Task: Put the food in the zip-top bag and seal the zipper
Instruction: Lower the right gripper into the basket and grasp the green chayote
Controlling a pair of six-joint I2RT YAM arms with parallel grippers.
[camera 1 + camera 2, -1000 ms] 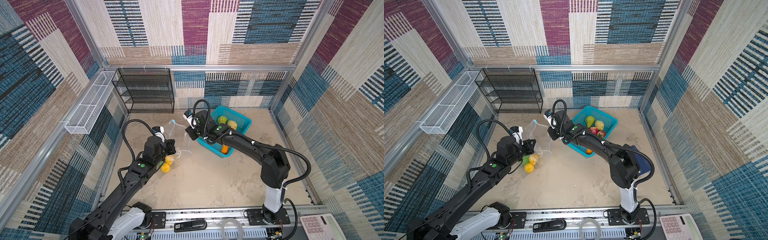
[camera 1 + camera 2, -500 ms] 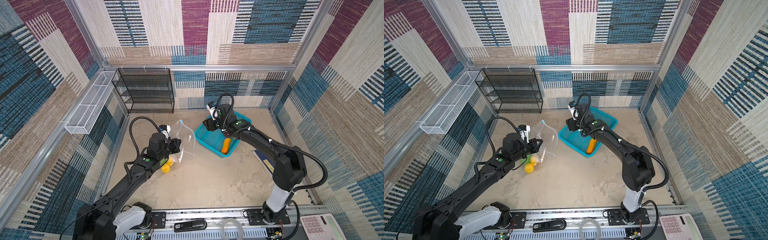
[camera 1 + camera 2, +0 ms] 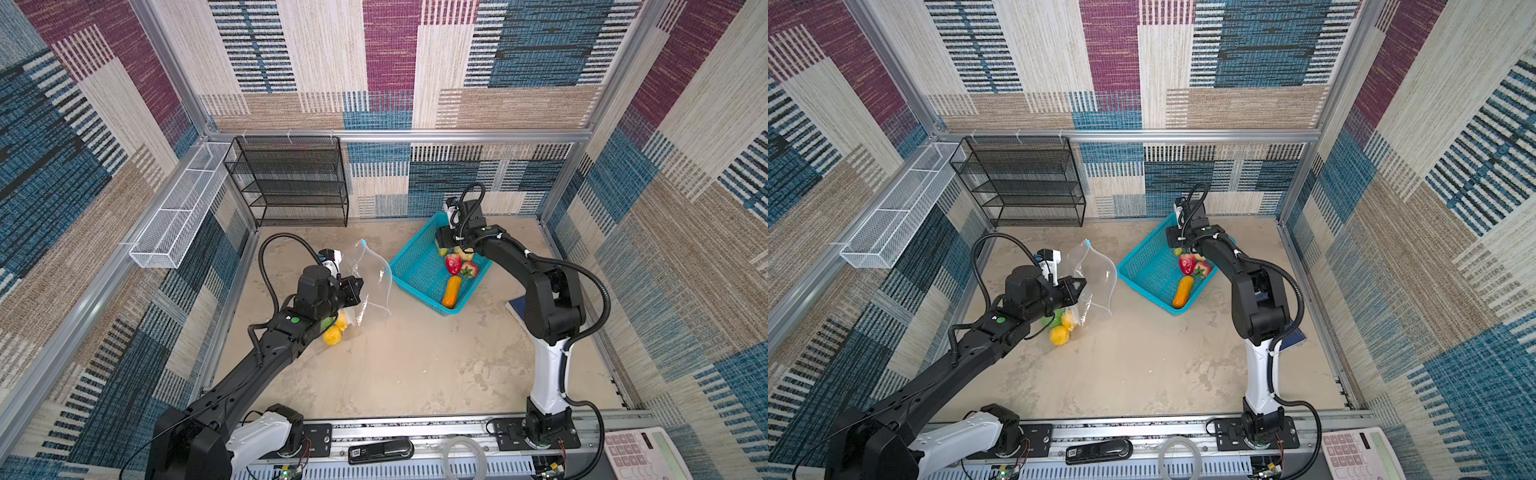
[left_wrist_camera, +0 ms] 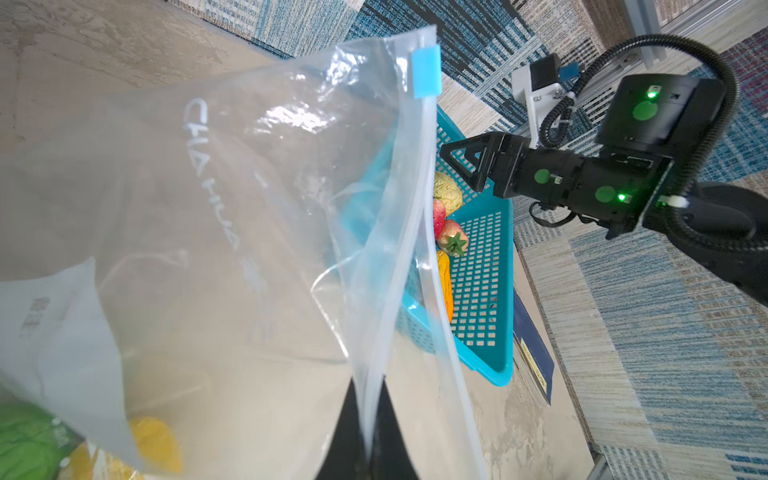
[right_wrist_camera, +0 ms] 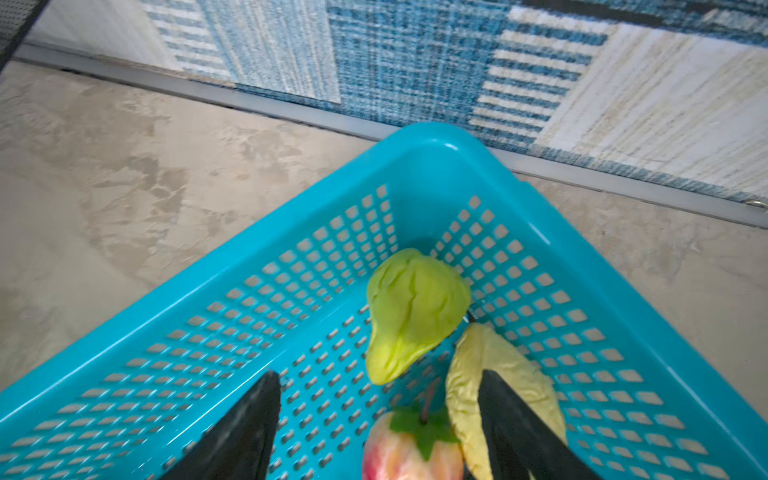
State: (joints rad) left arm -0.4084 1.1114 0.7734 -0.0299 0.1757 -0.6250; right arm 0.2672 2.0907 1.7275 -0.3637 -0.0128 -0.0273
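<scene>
Left claw (image 4: pixel 368 390) clamped on the rim of the zip-top bag (image 3: pixel 371 272), right claw (image 5: pixel 379 376) spread wide over turquoise basket (image 3: pixel 417 272)
Bag held open above the surface (image 3: pixel 415 365), light-blue slider (image 4: pixel 426 70) at the upper end of the zipper (image 4: pixel 422 187), a lemon (image 3: pixel 331 336) and a green piece (image 4: pixel 25 440) showing through its plastic; in the basket lie a green chayote-like fruit (image 5: pixel 411 307), a pale yellow piece (image 5: pixel 494 353), a strawberry (image 3: pixel 453 263) and an orange vegetable (image 3: pixel 451 291)

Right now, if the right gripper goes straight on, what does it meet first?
Probably the green pear in the basket, just ahead of the open right gripper; depth is unclear.
</scene>
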